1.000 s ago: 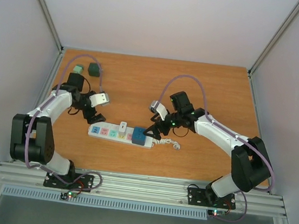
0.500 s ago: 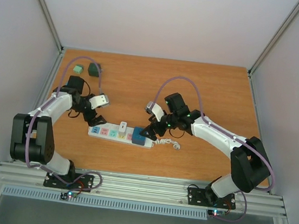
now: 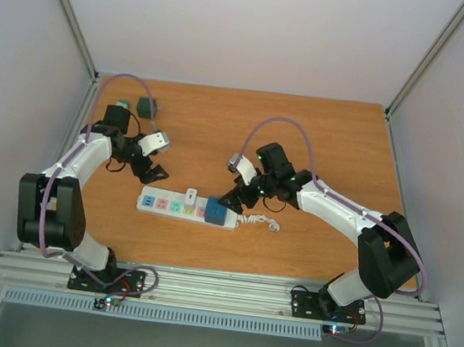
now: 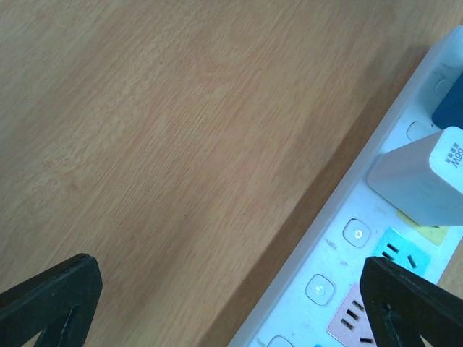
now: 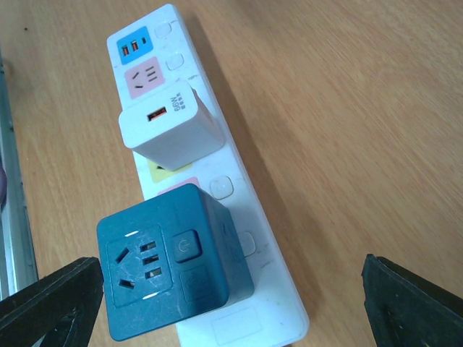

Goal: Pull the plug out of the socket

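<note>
Since a second ago my left gripper (image 3: 152, 172), jaws wide apart, has drawn back from the socket (image 3: 169, 205) lying mid-table (image 3: 330, 135), while my right gripper (image 3: 230, 199), equally spread and empty, hangs close by the blue cube adapter (image 3: 215, 212) plugged in beside the white charger (image 3: 190, 195).

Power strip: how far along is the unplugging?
Nothing looks pulled yet: the white charger and blue cube adapter both sit in the power strip. In hand: the right gripper hovers by the adapter, jaws open, gripping nothing; the left gripper is open near the strip's other end. Left: grasp and pull.
</note>
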Motion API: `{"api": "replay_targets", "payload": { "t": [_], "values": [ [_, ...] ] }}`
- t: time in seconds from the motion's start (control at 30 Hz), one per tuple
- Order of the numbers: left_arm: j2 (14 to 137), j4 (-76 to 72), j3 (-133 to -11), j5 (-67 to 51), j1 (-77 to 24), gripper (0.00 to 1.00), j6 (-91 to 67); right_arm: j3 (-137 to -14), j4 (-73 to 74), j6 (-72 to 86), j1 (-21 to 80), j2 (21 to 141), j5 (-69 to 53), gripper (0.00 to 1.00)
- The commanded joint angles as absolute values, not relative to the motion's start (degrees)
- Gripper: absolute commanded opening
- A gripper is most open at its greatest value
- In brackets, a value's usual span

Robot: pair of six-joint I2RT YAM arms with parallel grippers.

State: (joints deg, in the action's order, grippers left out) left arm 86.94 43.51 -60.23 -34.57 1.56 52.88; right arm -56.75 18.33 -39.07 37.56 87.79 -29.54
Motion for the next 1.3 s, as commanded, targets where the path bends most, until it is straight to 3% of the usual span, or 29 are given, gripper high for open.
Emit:
{"api": "replay_targets", "payload": {
  "t": [0.0,0.63,0.9,1.27],
  "values": [
    [87.81,44.28,-60.04,-36.5,1.48,0.99,52.24,-58.09,19.42,-39.0,37.93,88.2,-28.65,0.98],
    [85.88,50.55,-52.64,-37.84,0.35,0.88,69.28,-54.76,21.49,-47.87,39.39,88.43,-38.23,0.99],
    [85.46,48.12,-49.0,-38.7,0.26,0.96,74.73,-54.87,21.0,-48.78,41.98,91.05,-34.95,0.99],
    [82.85,44.34,-44.84,-38.71,0.26,0.97,77.64,-54.49,17.05,-49.42,46.03,94.23,-26.24,0.98]
  ]
}}
